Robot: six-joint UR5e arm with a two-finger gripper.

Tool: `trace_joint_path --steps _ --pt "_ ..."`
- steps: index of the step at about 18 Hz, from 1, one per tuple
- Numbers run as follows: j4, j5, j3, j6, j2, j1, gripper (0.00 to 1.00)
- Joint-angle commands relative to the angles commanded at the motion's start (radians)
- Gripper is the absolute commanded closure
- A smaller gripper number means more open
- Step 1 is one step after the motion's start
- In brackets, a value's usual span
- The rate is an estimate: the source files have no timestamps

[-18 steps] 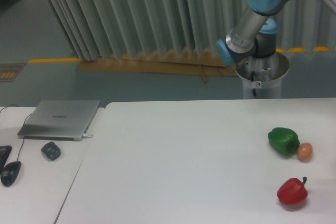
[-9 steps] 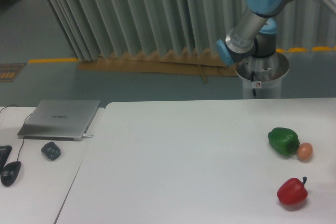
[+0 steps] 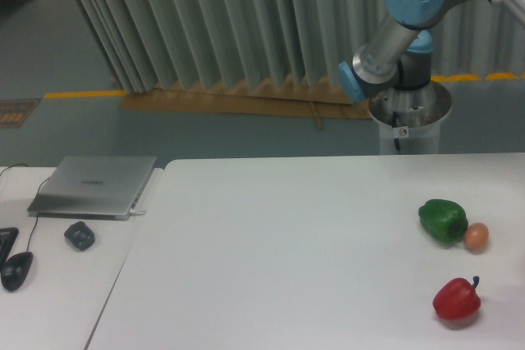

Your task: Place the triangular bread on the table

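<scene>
Moved since the earlier frames: next to nothing; arm (image 3: 410, 18) shifted a hair at most at the elbow, all table items unchanged.

Left to right:
- Side desk (image 3: 57, 301), far left: one closed laptop (image 3: 94, 186); one small dark lump (image 3: 79, 236) just in front of it; one mouse (image 3: 16, 270) at the left edge, cable attached; one further dark item cut off by the frame edge, kind not identifiable.
- Table (image 3: 287, 252), centre to right: wide middle stretch bare white.
- Right part of table: one green pepper (image 3: 443, 220); one small orange-brown ball (image 3: 476, 237) touching its right side; one red pepper (image 3: 457, 300) nearer the camera, apart from both.
- Upper right: one arm, its base on a pedestal in view, rising out of frame.

Gripper: out of frame; fingers spread or closed, cannot tell.

Bread: none visible anywhere on table or desk; whereabouts not shown, possibly carried out of view, judged only.

Progress: placing not yet done, judged from no bread lying on the table. Left: bringing bread down onto the white top, release, withdrawal.
</scene>
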Motion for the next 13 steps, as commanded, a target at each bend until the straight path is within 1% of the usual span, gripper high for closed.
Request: trace_joint_path --steps 1,3,5,6,9,10,13 --pt "0.000 0.000 -0.002 0.000 0.002 0.000 0.56" --pt "0.000 -0.002 -0.002 0.000 0.006 0.003 0.57" --pt "-0.002 -0.002 -0.003 -0.002 0.008 0.003 0.70" --pt "-0.003 -0.003 -0.005 -0.003 0.008 0.003 0.71" --pt "-0.008 -0.011 -0.006 -0.008 0.014 0.009 0.71" --pt "-0.012 -0.018 -0.006 -0.008 0.023 0.012 0.71" --pt "-0.051 -0.060 -0.021 -0.008 0.063 0.034 0.71"
